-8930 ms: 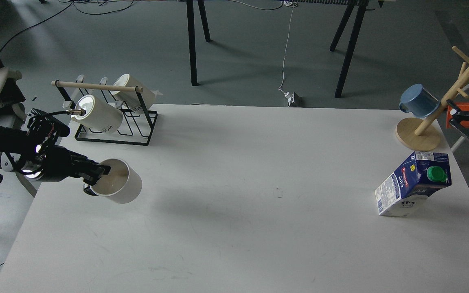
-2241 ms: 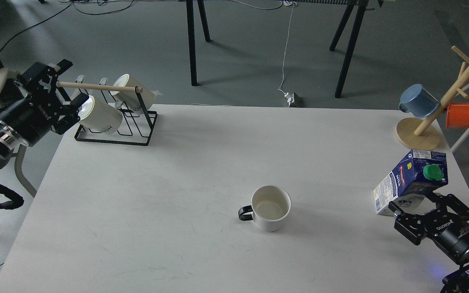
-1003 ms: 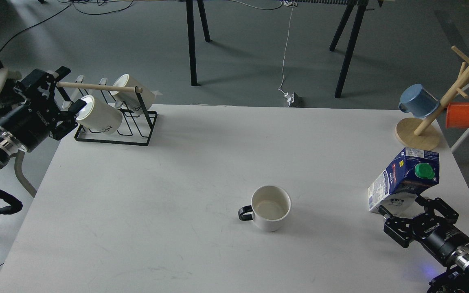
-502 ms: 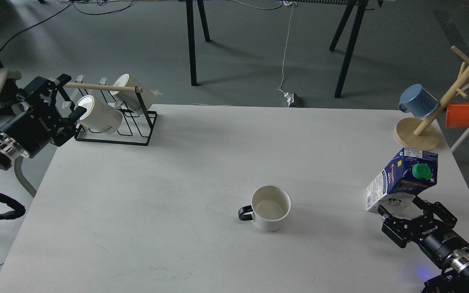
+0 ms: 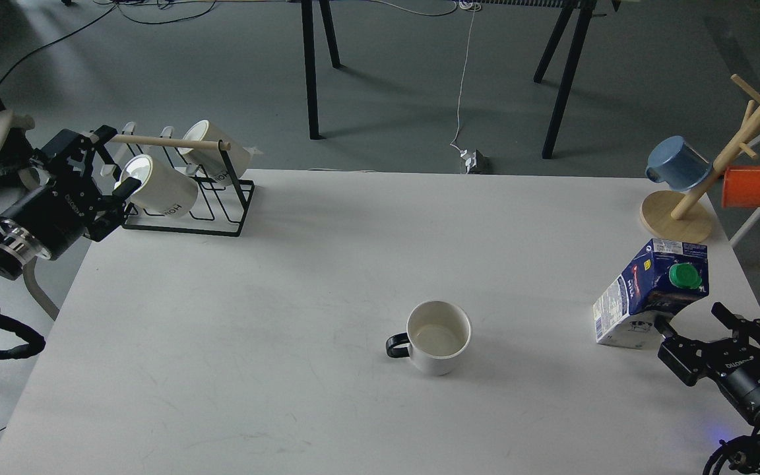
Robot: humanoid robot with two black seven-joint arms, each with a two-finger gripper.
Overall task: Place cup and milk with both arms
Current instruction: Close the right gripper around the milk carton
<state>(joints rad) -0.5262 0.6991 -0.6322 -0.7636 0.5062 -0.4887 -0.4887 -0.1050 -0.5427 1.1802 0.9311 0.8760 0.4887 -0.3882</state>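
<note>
The cup (image 5: pixel 438 336) is a cream-white mug with a black handle pointing left. It stands upright and empty near the middle of the white table (image 5: pixel 287 277). The milk (image 5: pixel 649 295) is a blue and white carton with a green cap (image 5: pixel 684 274). It stands at the table's right side. My right gripper (image 5: pixel 693 321) is open and empty, low at the carton's near right side, with one finger at the carton's side. My left gripper (image 5: pixel 113 160) is open and empty at the far left, beside the mug rack.
A black wire rack (image 5: pixel 185 221) with a wooden bar holds two lettered white mugs (image 5: pixel 161 188) at the back left. A wooden mug tree (image 5: pixel 677 221) at the back right carries a blue cup (image 5: pixel 678 165) and an orange cup (image 5: pixel 749 187).
My right gripper has drawn back to the right, leaving the carton standing slightly further left than before. My left gripper has risen and turned by the rack.
</note>
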